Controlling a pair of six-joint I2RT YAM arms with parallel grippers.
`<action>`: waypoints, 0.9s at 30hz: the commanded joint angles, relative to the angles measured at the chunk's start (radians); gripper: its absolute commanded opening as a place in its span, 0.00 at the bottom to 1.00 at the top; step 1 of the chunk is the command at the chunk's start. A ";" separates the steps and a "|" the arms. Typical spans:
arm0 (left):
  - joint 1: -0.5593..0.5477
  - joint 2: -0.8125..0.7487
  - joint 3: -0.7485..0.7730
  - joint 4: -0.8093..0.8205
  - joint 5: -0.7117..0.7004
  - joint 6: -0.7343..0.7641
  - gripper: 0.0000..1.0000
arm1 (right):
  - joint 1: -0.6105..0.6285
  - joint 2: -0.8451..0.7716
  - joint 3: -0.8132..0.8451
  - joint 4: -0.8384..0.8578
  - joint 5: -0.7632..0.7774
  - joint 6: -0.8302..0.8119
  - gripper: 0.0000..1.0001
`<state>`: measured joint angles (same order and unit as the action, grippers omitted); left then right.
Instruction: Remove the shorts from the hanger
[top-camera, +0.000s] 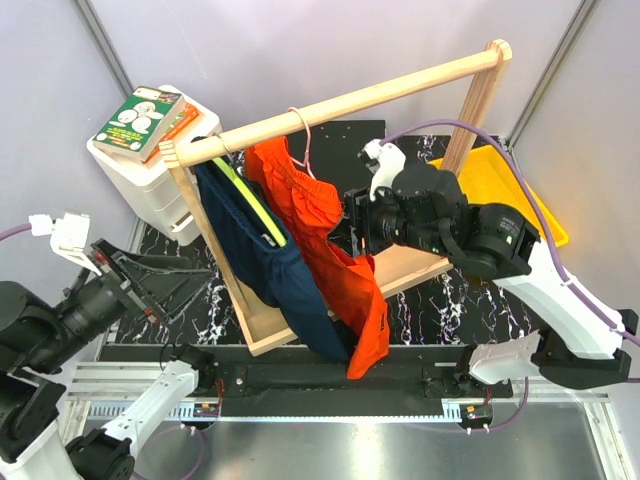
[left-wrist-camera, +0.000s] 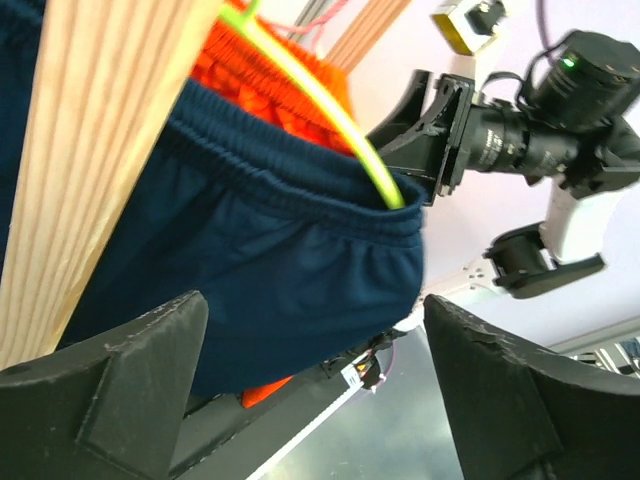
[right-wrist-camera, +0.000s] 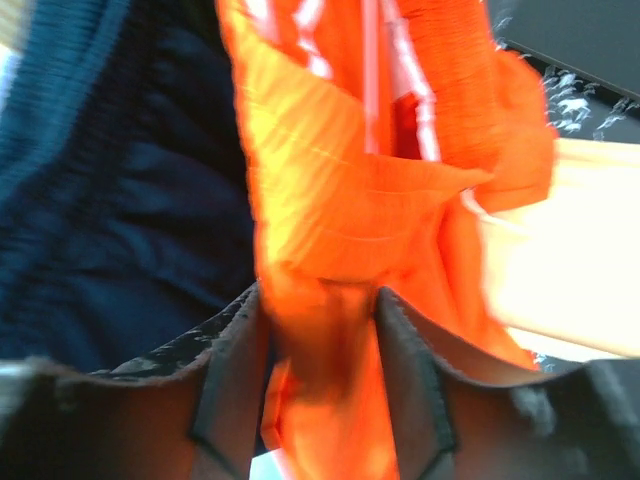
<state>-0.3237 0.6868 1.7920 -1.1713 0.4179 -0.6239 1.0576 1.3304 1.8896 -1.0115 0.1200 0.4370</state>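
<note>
My right claw (right-wrist-camera: 320, 305) is closing on a fold of the orange shorts (right-wrist-camera: 350, 180) between its fingers — my left claw (left-wrist-camera: 312, 320) gapes wide, the navy shorts (left-wrist-camera: 260, 250) just ahead.

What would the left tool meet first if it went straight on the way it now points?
The left tool would most likely meet the navy shorts, hanging straight ahead between its open fingers; the wooden post stands to the side. Depth is unclear.
</note>
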 joint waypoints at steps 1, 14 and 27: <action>-0.003 -0.030 -0.049 0.054 -0.016 0.045 0.88 | 0.013 -0.102 -0.144 0.152 0.115 -0.038 0.48; 0.041 0.021 0.087 0.240 0.248 0.062 0.85 | 0.016 -0.129 -0.215 0.300 0.155 -0.070 0.00; 0.201 0.258 0.345 0.489 0.509 -0.132 0.85 | 0.016 -0.119 -0.047 0.300 0.257 -0.104 0.00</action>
<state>-0.1341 0.8635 2.1059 -0.7780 0.8413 -0.6880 1.0756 1.2282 1.7645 -0.8669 0.2722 0.3336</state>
